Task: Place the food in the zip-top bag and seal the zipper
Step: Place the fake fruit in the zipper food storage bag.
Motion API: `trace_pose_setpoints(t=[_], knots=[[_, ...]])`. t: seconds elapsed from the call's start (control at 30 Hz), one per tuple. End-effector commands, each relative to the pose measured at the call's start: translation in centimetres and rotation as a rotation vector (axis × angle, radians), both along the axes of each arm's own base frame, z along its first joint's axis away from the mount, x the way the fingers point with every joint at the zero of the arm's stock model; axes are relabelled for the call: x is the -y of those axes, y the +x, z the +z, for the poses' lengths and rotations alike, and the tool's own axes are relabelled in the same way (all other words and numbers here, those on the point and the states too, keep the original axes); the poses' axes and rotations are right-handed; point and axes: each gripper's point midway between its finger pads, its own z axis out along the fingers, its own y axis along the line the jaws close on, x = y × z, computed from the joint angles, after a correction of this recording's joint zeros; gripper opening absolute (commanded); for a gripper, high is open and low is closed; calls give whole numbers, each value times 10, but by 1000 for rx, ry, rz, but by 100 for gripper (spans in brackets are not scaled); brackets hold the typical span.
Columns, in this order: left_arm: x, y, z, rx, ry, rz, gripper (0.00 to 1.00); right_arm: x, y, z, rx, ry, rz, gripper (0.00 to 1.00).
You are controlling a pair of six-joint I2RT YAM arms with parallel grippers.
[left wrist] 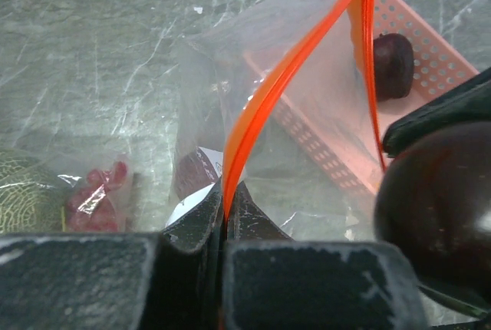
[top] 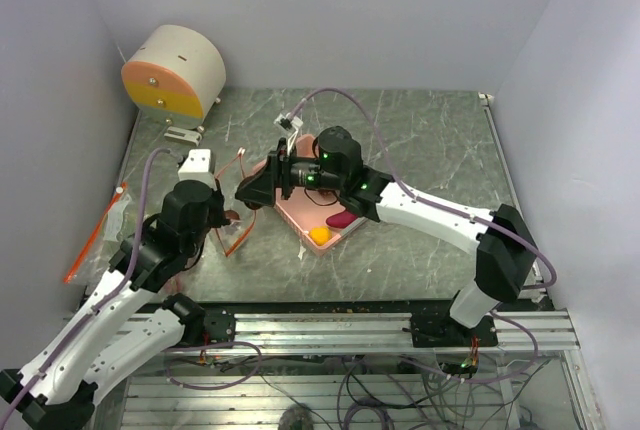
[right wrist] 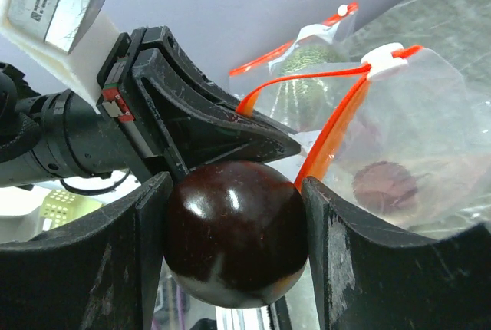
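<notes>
Left gripper (left wrist: 229,206) is pressed together on the zipper (left wrist: 265,96), holding the bag (left wrist: 322,123) mouth up just beside the basket (left wrist: 437,54). Right gripper (right wrist: 236,226) pinches a dark plum-like fruit just beside that mouth, over the basket's edge. Fruit looks hard, glossy and round, so likely slippery; grip across its middle. Bag is thin, floppy and light; only the zipper strip gives a firm hold. Orange fruit (top: 320,235) and magenta piece (top: 342,219) sit in the basket. Bag contents blur through the plastic. In the top view the arms cover the mouth, so can't tell if the dark fruit is past the zipper.
</notes>
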Motion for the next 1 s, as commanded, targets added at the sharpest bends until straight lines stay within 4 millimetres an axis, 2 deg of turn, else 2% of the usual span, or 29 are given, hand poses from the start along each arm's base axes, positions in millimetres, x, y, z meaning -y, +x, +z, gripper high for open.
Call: trace_pose_setpoints(t=[0.0,0.17,0.33,0.43,0.57,0.77,0.83,0.97], knots=[[13,3,17,82,-116,-27,7,-9,-7,29,-6,116,37,42],[19,2,19,101,-166,-44,7,-12,-1,24,-21,104,3,42],[23,4,10,85,-179,-46,7,-11,-5,32,-8,118,-4,41],[25,4,11,89,-195,-49,7,-14,-1,24,-18,91,-25,41],[25,3,17,99,-209,-51,7,-14,15,1,-30,7,-118,40],[21,-6,31,126,-244,-54,7,8,55,-43,-11,-180,-370,41],[22,-8,34,133,-261,-62,7,11,61,-52,-11,-217,-402,45],[29,-10,35,128,-296,-90,7,8,64,-56,-8,-236,-405,66]])
